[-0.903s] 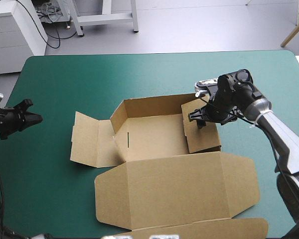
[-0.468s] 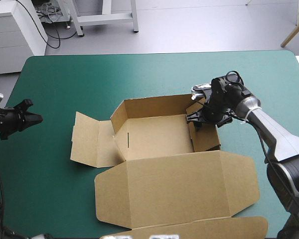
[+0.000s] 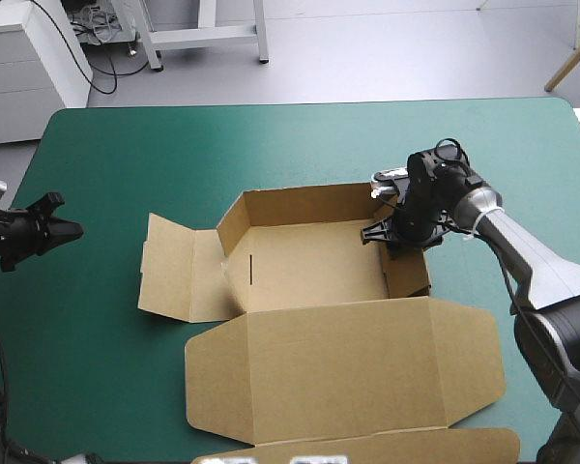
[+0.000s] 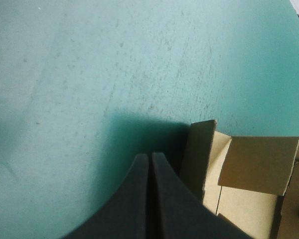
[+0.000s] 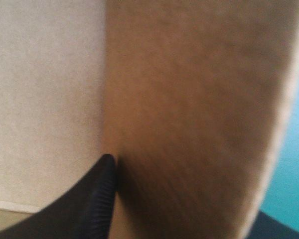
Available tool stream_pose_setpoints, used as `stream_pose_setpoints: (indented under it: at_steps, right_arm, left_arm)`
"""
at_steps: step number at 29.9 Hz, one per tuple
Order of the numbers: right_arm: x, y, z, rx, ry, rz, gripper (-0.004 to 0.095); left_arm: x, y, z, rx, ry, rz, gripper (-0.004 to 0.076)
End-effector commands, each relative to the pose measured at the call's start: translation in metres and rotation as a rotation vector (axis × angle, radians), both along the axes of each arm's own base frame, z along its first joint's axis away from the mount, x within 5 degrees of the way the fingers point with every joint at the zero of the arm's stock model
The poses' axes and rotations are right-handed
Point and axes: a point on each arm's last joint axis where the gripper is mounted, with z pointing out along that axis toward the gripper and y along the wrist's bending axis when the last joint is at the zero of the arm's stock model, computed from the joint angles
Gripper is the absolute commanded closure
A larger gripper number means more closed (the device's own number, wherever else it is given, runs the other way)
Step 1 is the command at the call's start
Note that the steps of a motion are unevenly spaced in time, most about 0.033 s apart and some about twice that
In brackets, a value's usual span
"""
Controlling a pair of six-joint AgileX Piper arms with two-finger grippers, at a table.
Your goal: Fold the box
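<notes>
The brown box (image 3: 309, 266) lies mid-table as an open tray. Its back wall is raised, its left flap (image 3: 179, 271) lies flat, and its wide lid (image 3: 338, 367) is spread toward the near edge. My right gripper (image 3: 387, 235) reaches over the box's right wall (image 3: 409, 275) and is closing on that board. In the right wrist view one black finger (image 5: 97, 199) presses the brown board (image 5: 189, 109), which hides the other finger. My left gripper (image 3: 63, 232) hovers shut near the table's left edge, well away from the box. Its fingertips (image 4: 149, 164) point toward the box's left flap (image 4: 199, 154).
Bare teal-green cover (image 3: 271, 155) stretches behind the box and around the left gripper. A further strip of brown board (image 3: 387, 449) belonging to the lid reaches the near edge of the table.
The box's right wall leaned inward over the tray floor earlier and now stands nearly upright. My right gripper has shifted slightly with it. The left arm has not moved.
</notes>
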Motion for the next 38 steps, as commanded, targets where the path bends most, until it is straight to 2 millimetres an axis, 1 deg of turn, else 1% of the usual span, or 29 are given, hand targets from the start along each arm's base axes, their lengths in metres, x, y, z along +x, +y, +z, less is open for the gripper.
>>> stream_pose_setpoints:
  at_steps: [1,2,3,8,13,18,21,22,24,26,29,31,33,34,37,38]
  right_arm:
    - [-0.005,-0.003,0.023,-0.003,-0.055,0.013,0.0844]
    - [-0.005,-0.003,0.023,-0.004,-0.051,0.014,0.0933]
    - [-0.006,-0.004,0.023,-0.006,-0.049,0.016,0.0913]
    - [-0.004,-0.003,0.023,-0.002,-0.062,0.02,0.0919]
    - [-0.002,-0.002,0.024,-0.002,-0.096,0.07,0.0927]
    - [-0.004,-0.002,0.024,-0.004,-0.08,0.089,0.0927]
    - [-0.001,-0.001,0.028,-0.001,-0.115,0.123,0.0927]
    - [0.002,0.0,0.033,0.005,-0.141,0.125,0.0927]
    - [0.006,0.001,0.046,0.023,-0.204,0.123,0.0927]
    - [0.008,0.002,0.07,0.044,-0.279,0.121,0.0927]
    - [0.004,-0.001,0.11,0.059,-0.368,0.124,0.0927]
    - [-0.003,-0.004,0.14,0.072,-0.44,0.125,0.0927]
    - [-0.011,-0.007,0.166,0.092,-0.52,0.123,0.0927]
    - [-0.019,-0.009,0.183,0.108,-0.572,0.121,0.0927]
    - [-0.041,-0.016,0.219,0.145,-0.683,0.118,0.0927]
    - [-0.047,-0.018,0.227,0.152,-0.709,0.117,0.0927]
  left_arm:
    - [-0.003,-0.007,0.025,-0.029,-0.088,0.009,0.0734]
    - [-0.003,-0.008,0.026,-0.037,-0.09,0.007,0.0734]
    - [-0.002,-0.008,0.027,-0.048,-0.094,0.007,0.0734]
    - [-0.001,-0.009,0.029,-0.05,-0.128,-0.007,0.0734]
    - [-0.001,-0.009,0.029,-0.039,-0.137,-0.019,0.0734]
    - [0.001,-0.006,0.029,-0.019,-0.15,0.011,0.0734]
    - [0.001,-0.006,0.029,-0.014,-0.155,0.02,0.0734]
    - [0.001,-0.006,0.029,-0.014,-0.155,0.02,0.0734]
    - [0.001,-0.006,0.028,-0.014,-0.153,0.018,0.0734]
    - [0.001,-0.006,0.029,-0.017,-0.152,0.014,0.0734]
    - [0.001,-0.006,0.028,-0.008,-0.145,0.011,0.0734]
    - [0.0,-0.005,0.027,0.01,-0.146,-0.002,0.0734]
    - [0.0,-0.005,0.027,0.018,-0.149,-0.011,0.0734]
    - [0.0,-0.005,0.027,0.02,-0.15,-0.013,0.0734]
    - [0.0,-0.005,0.027,0.02,-0.15,-0.013,0.0734]
    - [0.0,-0.005,0.027,0.02,-0.15,-0.013,0.0734]
